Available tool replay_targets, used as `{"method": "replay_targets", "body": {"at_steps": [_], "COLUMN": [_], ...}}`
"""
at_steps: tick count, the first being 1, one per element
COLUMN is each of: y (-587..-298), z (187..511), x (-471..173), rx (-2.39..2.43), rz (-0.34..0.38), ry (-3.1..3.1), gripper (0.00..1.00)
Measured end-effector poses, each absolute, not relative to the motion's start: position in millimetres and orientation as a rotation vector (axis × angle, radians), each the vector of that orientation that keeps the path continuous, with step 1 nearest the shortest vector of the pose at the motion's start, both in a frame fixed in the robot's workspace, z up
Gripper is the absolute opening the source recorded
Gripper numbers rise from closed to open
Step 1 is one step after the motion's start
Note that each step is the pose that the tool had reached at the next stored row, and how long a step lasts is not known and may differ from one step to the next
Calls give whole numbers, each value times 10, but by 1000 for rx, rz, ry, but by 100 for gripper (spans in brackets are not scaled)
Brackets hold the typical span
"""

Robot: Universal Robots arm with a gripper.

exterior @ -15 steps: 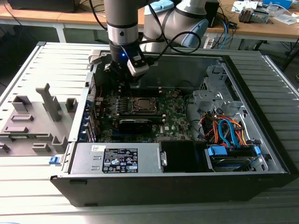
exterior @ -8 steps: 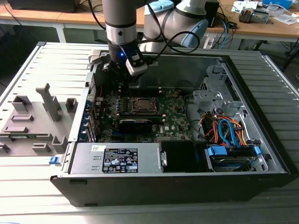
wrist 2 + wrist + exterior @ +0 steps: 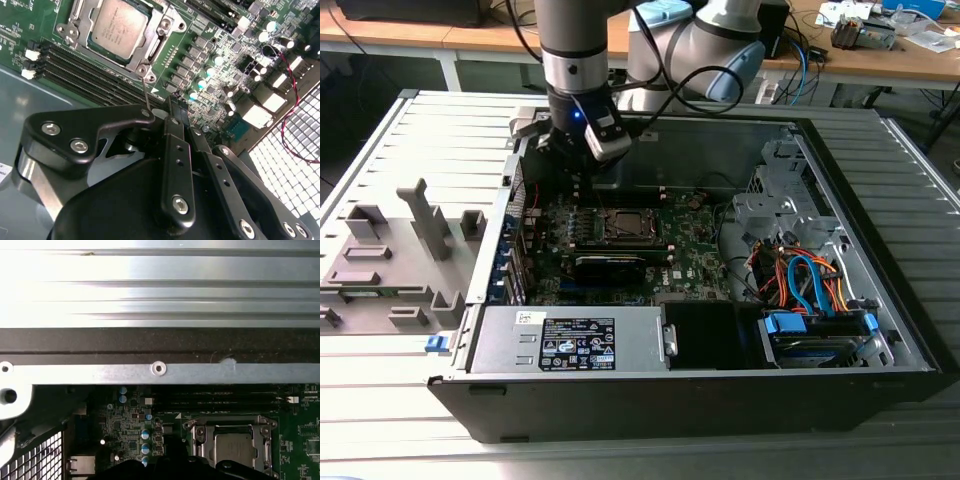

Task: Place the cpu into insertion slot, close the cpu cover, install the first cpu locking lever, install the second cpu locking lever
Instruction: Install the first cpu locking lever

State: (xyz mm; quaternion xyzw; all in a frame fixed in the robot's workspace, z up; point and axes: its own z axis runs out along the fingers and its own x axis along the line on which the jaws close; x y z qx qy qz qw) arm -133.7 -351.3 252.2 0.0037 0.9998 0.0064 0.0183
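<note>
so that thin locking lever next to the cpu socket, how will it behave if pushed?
The locking lever is a slim bare wire rod, so probably springy, flexing before it moves. Its smooth metal likely slips off a pad. It stands up beside the cpu cover, with the cpu already seated, so a sideways push risks scraping the board.

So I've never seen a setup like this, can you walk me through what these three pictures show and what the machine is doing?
It is one robot arm working inside an open computer case that lies on its side on a ribbed metal table.

The exterior view is from a camera off the arm and takes in the whole scene. The two wrist views come from cameras riding on the arm, looking down at the green motherboard.

The gripper hangs over the board, near the socket. In both wrist views the cpu already sits in the socket with the metal cover framing it. A thin lever stands up beside it. I see nothing held in the gripper.
</note>
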Motion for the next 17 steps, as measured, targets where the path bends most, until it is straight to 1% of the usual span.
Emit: {"method": "replay_targets", "body": {"at_steps": [5, 13, 17], "y": [-3499, -3376, -3363], "z": [2521, 2523, 2523], "x": [-1394, -1408, -1408], "rx": [11, 11, 11], "rz": [20, 20, 20], "ry": [3105, 3105, 3105], "gripper": [11, 11, 11]}}
